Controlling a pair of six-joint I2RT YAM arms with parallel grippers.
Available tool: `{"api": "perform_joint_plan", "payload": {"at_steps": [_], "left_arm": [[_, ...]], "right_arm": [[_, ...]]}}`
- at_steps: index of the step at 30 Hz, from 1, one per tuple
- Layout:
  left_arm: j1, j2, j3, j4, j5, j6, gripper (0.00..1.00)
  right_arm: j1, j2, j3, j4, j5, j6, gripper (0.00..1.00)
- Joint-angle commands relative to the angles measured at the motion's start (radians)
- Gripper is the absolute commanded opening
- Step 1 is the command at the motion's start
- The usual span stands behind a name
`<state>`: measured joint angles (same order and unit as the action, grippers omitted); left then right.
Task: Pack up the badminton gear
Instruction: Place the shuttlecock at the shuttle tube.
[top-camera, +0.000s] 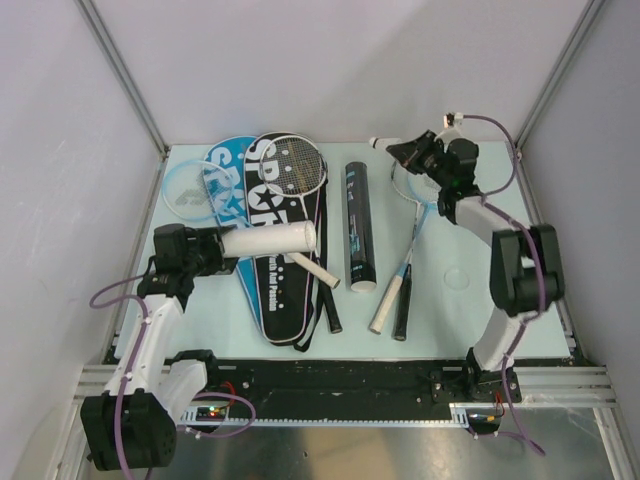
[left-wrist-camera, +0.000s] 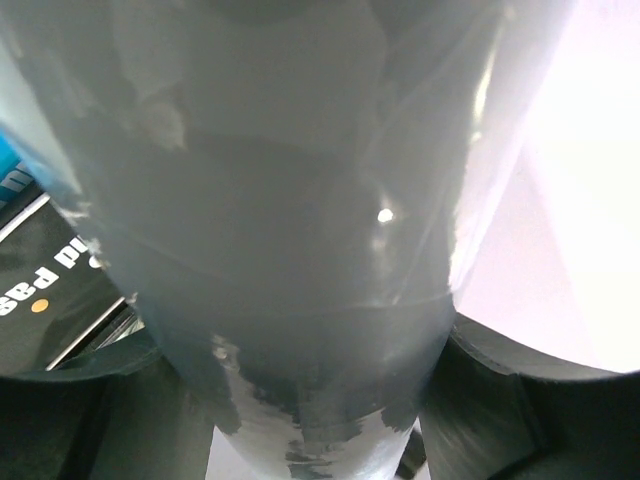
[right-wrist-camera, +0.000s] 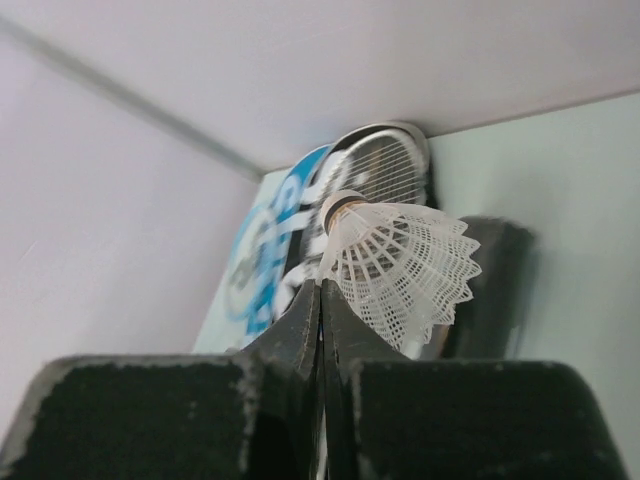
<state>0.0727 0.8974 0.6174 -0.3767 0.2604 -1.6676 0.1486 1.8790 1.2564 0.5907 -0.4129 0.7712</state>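
Observation:
My left gripper (top-camera: 222, 249) is shut on one end of the white tube (top-camera: 270, 240), which lies sideways over the black SPORT cover (top-camera: 277, 270). In the left wrist view the white tube (left-wrist-camera: 290, 230) fills the frame, with a dark finger (left-wrist-camera: 540, 410) on either side. At the back right, my right gripper (top-camera: 398, 150) is shut on the skirt edge of a white shuttlecock (top-camera: 381, 143). The right wrist view shows its jaws pressed together (right-wrist-camera: 321, 287) beside the shuttlecock (right-wrist-camera: 400, 270). The black tube (top-camera: 358, 225) lies at mid-table.
A racket (top-camera: 297, 165) rests on the black cover, beside the blue cover (top-camera: 225, 180). A thin hoop of another racket (top-camera: 184, 186) lies far left. Two rackets (top-camera: 398, 290) lie crossed under the right arm. Walls enclose the back and sides.

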Motion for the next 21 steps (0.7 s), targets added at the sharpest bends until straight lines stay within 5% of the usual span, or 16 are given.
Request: {"api": "perform_joint_plan", "payload": {"at_steps": [1,11,21], "left_arm": [[0.010,-0.021,0.008,0.042,-0.030,-0.004,0.24],[0.013,-0.029,0.006,0.041,-0.054,-0.022,0.24],[0.012,-0.048,0.008,0.041,-0.040,-0.031,0.24]], "right_arm": [[0.060,-0.235,-0.150,-0.074,-0.121,-0.120,0.00],[0.319,-0.688,-0.370,-0.357,-0.078,-0.303,0.00],[0.544,-0.821,-0.424,-0.413,0.074,-0.303,0.00]]}}
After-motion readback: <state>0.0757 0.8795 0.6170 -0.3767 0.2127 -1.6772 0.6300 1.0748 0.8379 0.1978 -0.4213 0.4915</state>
